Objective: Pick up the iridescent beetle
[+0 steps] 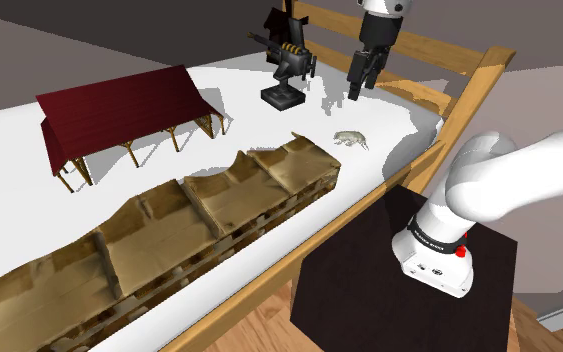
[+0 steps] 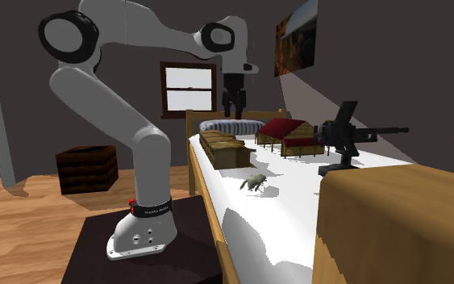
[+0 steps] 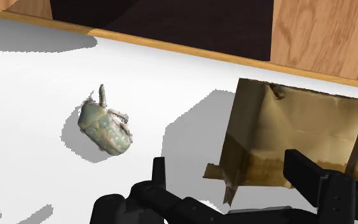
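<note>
Between dark walls [image 2: 27,121], the beetle [image 1: 350,140] sits on a white bed [image 1: 254,125].

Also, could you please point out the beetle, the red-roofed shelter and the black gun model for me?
beetle [image 3: 104,127], wrist view, middle of its back.
red-roofed shelter [image 1: 119,105], shoulder view, on the roof.
black gun model [image 1: 285,97], shoulder view, on its base.

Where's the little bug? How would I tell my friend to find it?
Look at the white bed with the wooden frame. Near its edge, just past the end of the long tan box and not far from the black gun, sits the beetle. It is the smallest thing there, a pale greenish-grey lump with thin legs.
</note>
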Controlling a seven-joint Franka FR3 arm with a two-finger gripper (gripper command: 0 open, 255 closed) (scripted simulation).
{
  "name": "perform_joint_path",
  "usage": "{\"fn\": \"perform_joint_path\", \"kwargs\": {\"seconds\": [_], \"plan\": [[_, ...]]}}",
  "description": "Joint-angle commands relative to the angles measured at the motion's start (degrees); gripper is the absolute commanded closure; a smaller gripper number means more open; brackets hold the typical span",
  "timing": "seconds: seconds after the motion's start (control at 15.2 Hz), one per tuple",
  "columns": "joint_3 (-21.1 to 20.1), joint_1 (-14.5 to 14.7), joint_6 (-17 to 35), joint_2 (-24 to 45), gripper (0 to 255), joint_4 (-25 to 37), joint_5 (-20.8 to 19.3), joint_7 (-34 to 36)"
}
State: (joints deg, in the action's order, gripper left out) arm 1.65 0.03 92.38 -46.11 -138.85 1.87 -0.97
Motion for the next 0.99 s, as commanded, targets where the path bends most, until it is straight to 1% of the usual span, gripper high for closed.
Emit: {"fn": "perform_joint_path", "kwargs": {"seconds": [0.0, 0.46, 0.73, 0.92], "plan": [[0.0, 0.0, 0.0, 0.0, 0, 0.0, 0.0, 0.0], [4.9, -0.9, 12.0, 3.0, 0, -9.1, -6.0, -9.6], [8.0, -1.7, 19.8, 7.1, 0, -12.5, -9.5, -14.8], [10.5, -2.3, 26.2, 11.5, 0, -14.2, -12.0, -18.6]]}}
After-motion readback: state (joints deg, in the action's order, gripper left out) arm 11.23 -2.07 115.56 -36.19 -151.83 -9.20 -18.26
